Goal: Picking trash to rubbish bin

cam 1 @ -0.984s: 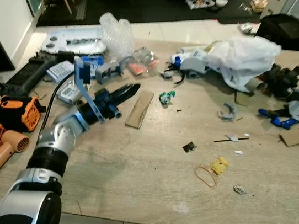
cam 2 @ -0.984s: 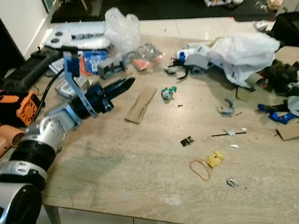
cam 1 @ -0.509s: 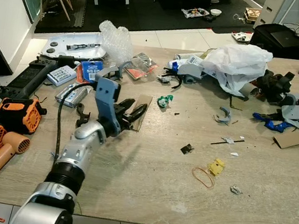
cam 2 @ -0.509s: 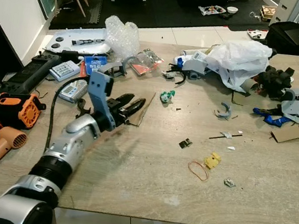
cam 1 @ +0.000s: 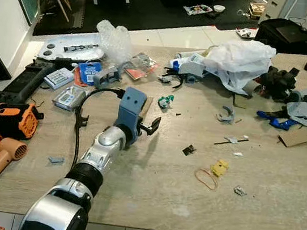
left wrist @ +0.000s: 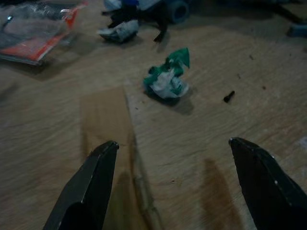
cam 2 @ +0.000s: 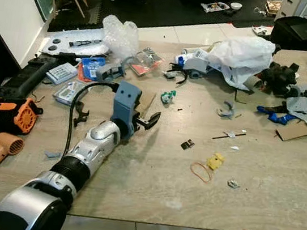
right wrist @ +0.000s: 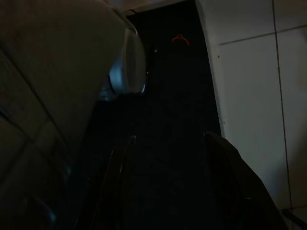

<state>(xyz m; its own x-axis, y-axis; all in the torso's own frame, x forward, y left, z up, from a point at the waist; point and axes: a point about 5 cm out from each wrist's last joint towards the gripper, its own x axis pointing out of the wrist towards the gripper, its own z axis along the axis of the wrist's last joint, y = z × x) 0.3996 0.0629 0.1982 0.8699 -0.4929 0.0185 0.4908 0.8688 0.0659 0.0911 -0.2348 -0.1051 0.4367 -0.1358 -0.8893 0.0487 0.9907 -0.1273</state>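
It looked like a workshop: the wooden worktop point(cam 1: 149, 189) carried orange power tools point(cam 1: 13, 119), scattered scraps and bubble wrap point(cam 1: 114, 36).

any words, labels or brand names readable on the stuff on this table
None can be read.
blue packet: print too small.
pale box: label blurred.
white plastic bag: marks too blurred.
crumpled green wrapper: no legible letters.
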